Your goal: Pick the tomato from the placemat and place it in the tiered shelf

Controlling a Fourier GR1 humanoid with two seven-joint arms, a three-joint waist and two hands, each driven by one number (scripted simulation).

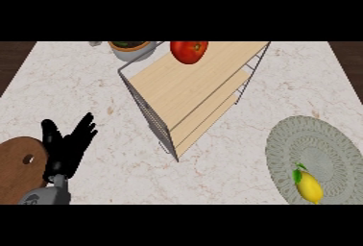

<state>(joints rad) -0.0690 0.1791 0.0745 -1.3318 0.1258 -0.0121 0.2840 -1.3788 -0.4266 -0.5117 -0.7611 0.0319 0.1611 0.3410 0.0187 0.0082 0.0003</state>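
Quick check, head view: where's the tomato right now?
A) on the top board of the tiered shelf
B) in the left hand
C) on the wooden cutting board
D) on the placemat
A: the tomato sits on the top board of the tiered shelf; the placemat holds only a lemon, and the left hand is open, holding nothing.

We count one tomato (188,51), one lemon (309,187) and one round placemat (312,139), so two pieces of produce in all. We also count one shelf (195,91) with three wooden tiers, one bowl (131,48) at the top edge, one wooden board (18,166) at the lower left, and one table (85,96) under everything. Of robot hands we count one, the left robot hand (67,144); a small grey thing beside the bowl is cut off, and we cannot tell what it is.
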